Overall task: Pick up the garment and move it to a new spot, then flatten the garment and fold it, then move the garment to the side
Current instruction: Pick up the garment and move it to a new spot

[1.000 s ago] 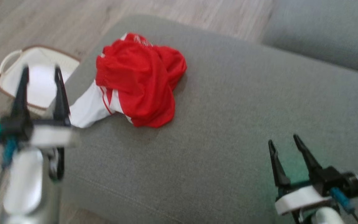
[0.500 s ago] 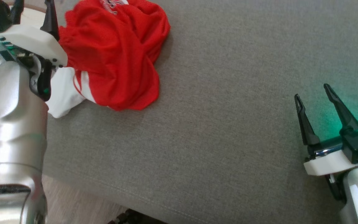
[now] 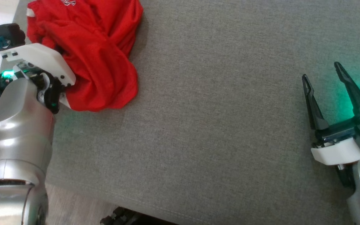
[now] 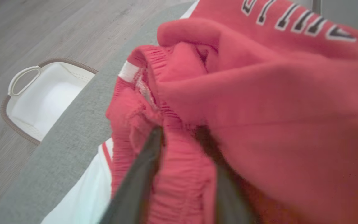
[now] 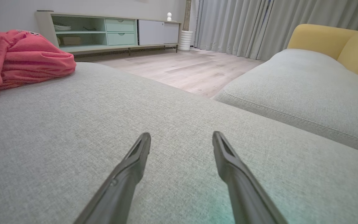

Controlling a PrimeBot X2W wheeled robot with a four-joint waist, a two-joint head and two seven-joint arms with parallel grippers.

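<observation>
The garment (image 3: 98, 47) is a crumpled red piece with white trim, lying at the far left of the grey sofa cushion (image 3: 214, 125). In the left wrist view my left gripper (image 4: 179, 137) is pushed into the garment (image 4: 259, 109), its dark fingers (image 4: 144, 168) still apart with a fold of the elastic red waistband between them. From the head camera those fingers are buried in the cloth behind the white wrist housing (image 3: 39, 59). My right gripper (image 3: 321, 70) hovers open and empty over bare cushion far to the right. In the right wrist view the right gripper (image 5: 181, 134) sees the garment (image 5: 26, 62) at far left.
A white basket (image 4: 42, 99) stands on the wood floor beside the cushion's left edge. A second grey cushion (image 5: 291, 87) and a yellow sofa back (image 5: 322, 40) lie beyond the right gripper. A low cabinet (image 5: 104, 31) lines the far wall.
The head camera has tilted down and shifted. My left gripper has gone from beside the cushion into the garment, and its fingers have narrowed a little around the cloth. The right gripper stays open.
</observation>
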